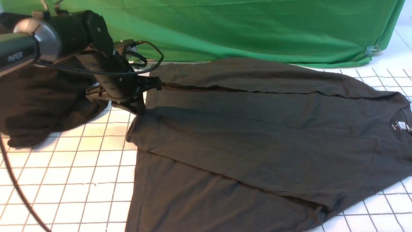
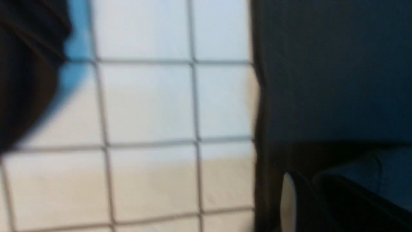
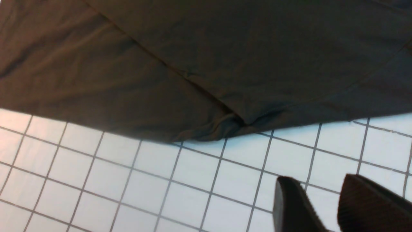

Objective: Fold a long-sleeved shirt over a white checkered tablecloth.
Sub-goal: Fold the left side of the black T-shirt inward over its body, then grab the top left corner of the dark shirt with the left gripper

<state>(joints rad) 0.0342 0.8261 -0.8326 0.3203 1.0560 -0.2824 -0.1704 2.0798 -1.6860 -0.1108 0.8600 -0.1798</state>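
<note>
The large dark charcoal knit long-sleeved shirt point(image 1: 257, 135) lies spread flat on the white tablecloth ruled with thin dark grid lines point(image 1: 80, 180). Its collar and white neck label point(image 1: 397, 124) point toward the robot's right and its hem toward the left, and panels are lapped over the body along long diagonal creases. It looks light, limp and not slippery, and would sag and drag from any single pinch. I judge the best holds to be a hem corner or a doubled folded edge, lifted low so the layers beneath do not shift. The left gripper point(image 1: 139, 104) reaches in from the upper left, angled downward, at the cuff of the nearer folded-in sleeve. I cannot tell whether its jaws are apart or clamped on fabric, because its wrist view is blurred. The right gripper point(image 3: 317, 193), unseen in the front view, hovers above bare tablecloth close to the shirt's edge, fingers apart and holding nothing.
</note>
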